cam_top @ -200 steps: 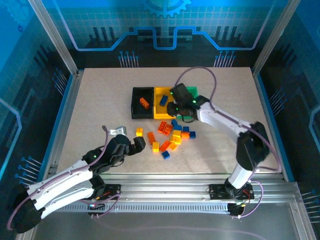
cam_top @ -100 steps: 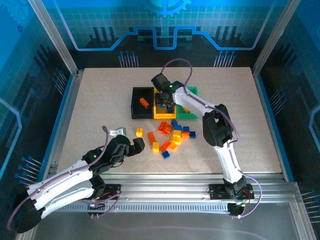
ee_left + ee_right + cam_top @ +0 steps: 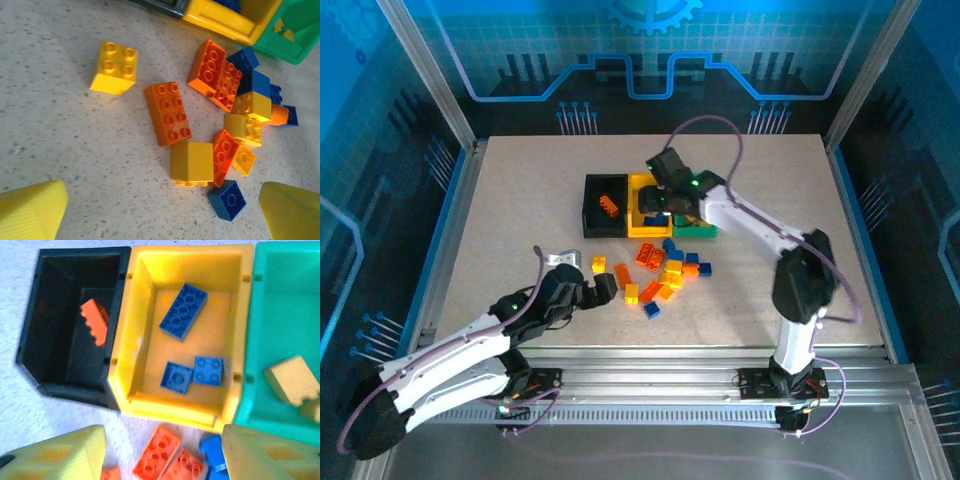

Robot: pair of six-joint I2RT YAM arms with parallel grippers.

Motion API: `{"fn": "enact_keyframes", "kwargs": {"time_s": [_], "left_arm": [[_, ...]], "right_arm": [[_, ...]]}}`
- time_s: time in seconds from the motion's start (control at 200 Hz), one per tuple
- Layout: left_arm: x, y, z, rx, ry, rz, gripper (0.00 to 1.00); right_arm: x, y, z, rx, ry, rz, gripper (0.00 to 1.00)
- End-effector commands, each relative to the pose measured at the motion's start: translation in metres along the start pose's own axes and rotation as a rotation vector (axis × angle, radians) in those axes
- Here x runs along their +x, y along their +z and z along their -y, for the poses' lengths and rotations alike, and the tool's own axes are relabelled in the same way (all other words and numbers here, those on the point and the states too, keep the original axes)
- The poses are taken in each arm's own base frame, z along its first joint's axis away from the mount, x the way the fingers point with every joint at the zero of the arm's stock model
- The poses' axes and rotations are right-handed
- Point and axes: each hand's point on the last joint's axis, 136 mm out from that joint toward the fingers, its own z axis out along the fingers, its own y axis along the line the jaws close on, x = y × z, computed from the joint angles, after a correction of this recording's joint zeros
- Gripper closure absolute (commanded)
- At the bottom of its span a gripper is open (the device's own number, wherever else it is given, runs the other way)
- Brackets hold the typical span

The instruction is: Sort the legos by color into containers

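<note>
Loose orange, yellow and blue legos lie in a pile in front of the three containers. The black bin holds an orange brick. Three blue bricks lie in the yellow bin, and two yellow bricks in the green bin. My right gripper hangs open and empty over the yellow bin's near wall. My left gripper is open wide, low at the pile's near-left side. A yellow brick lies just beyond its fingertips, with an orange brick behind it.
A lone yellow brick sits left of the pile and a small blue one at its near edge. The bins stand side by side mid-table. Metal frame posts and rails border the table.
My right gripper swung left over the bins, then back a little, and its jaws opened. My left gripper edged slightly right, toward the pile.
</note>
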Motion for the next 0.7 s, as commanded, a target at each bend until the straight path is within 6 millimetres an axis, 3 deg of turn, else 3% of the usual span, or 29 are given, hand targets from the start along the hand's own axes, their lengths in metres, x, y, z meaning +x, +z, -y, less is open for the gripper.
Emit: {"fn": "enact_keyframes", "kwargs": {"time_s": [0.0,0.175,0.305,0.49,0.695], "left_arm": [[-0.002,0.007,0.037,0.099,0.091,-0.067,0.08],[0.022,0.041,0.054,0.015,0.237,-0.17,0.19],[0.035,0.065,0.052,-0.051,0.274,-0.217,0.23],[0.049,0.088,0.044,-0.105,0.294,-0.261,0.31],[0.057,0.098,0.03,-0.188,0.337,-0.268,0.36]], "right_arm": [[0.017,-0.023,-0.004,-0.078,0.02,0.032,0.35],[0.064,-0.041,0.03,-0.062,0.04,0.015,0.35],[0.086,-0.052,0.051,-0.043,0.057,0.017,0.34],[0.096,-0.062,0.07,-0.029,0.082,0.031,0.33],[0.091,-0.07,0.077,-0.042,0.106,0.056,0.32]]}}
